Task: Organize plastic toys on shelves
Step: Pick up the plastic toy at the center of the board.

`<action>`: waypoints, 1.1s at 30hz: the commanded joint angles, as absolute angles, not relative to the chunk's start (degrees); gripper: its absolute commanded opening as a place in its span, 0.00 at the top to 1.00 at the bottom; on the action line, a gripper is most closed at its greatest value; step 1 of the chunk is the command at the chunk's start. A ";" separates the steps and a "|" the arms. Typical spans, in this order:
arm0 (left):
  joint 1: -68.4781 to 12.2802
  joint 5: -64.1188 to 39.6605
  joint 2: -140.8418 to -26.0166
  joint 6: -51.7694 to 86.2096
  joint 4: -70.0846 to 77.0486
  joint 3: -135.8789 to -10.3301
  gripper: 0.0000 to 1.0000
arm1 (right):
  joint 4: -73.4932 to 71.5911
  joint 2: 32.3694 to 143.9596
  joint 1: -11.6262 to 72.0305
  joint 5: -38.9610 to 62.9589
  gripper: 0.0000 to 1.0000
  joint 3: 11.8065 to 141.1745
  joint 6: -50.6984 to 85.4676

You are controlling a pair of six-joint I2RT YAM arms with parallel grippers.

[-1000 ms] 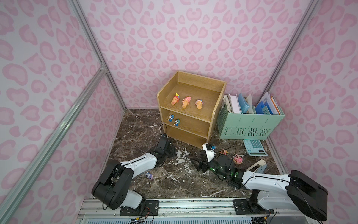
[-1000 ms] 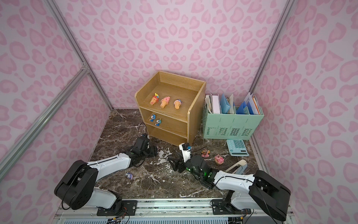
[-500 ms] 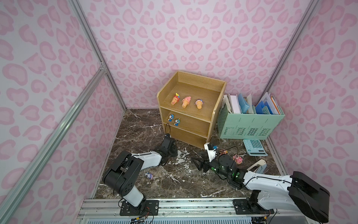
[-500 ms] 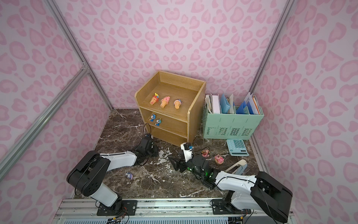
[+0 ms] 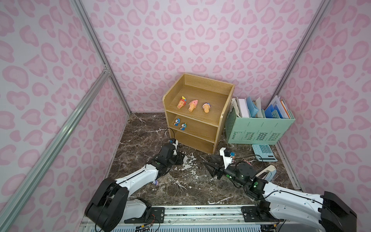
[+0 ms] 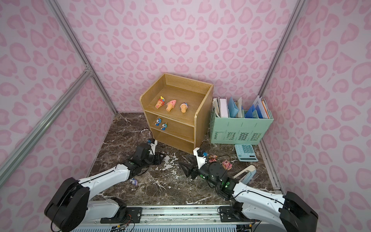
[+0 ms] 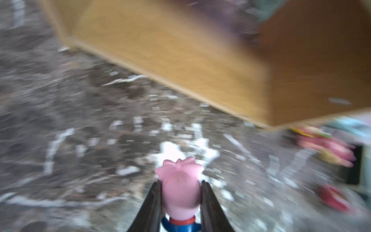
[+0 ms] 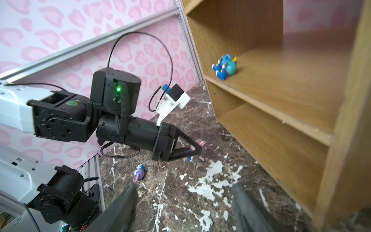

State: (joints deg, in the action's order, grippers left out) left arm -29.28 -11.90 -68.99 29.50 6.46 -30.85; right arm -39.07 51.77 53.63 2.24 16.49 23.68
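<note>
Clamps a chubby pink figurine [image 7: 180,190] with a blue base between the dark fingers [image 7: 153,200] of the left gripper [image 7: 180,180], jaws pressed against both its sides. Holds it low over the brown marble tabletop [image 5: 140,140], just in front of the left front corner of the light-oak shelves [image 5: 208,86], by the bottom tier; cannot tell whether it touches the marble, the left wrist view being smeared. Carries nothing in the right gripper [image 8: 184,185], jaws standing well apart, hovering over the white-veined marble near the front of the shelves. On the top tier, in both top views, three orange ice-cream cones [image 5: 192,105] lying in a row. On the middle tier, two small blue figures [image 5: 177,121] side by side near its left end. On the marble beside the left forearm, one small purple-pink toy [image 6: 134,181] lying alone. Near the right wrist, in a top view, two more pink characters [image 6: 212,157], between the shelves' right front corner and a pale blue calculator [image 5: 264,152]. Right of the shelves, a mint green file organizer [image 5: 259,128] packed with folders.
</note>
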 commanded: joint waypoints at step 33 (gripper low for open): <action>-40.62 -66.73 -61.79 15.49 -24.11 -56.53 0.79 | 4.91 51.28 48.66 49.34 0.22 45.52 -33.15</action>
State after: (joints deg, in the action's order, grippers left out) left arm -40.51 -65.17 -61.60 17.23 -23.16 -55.99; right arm 3.40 50.74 47.90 51.18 44.93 -31.09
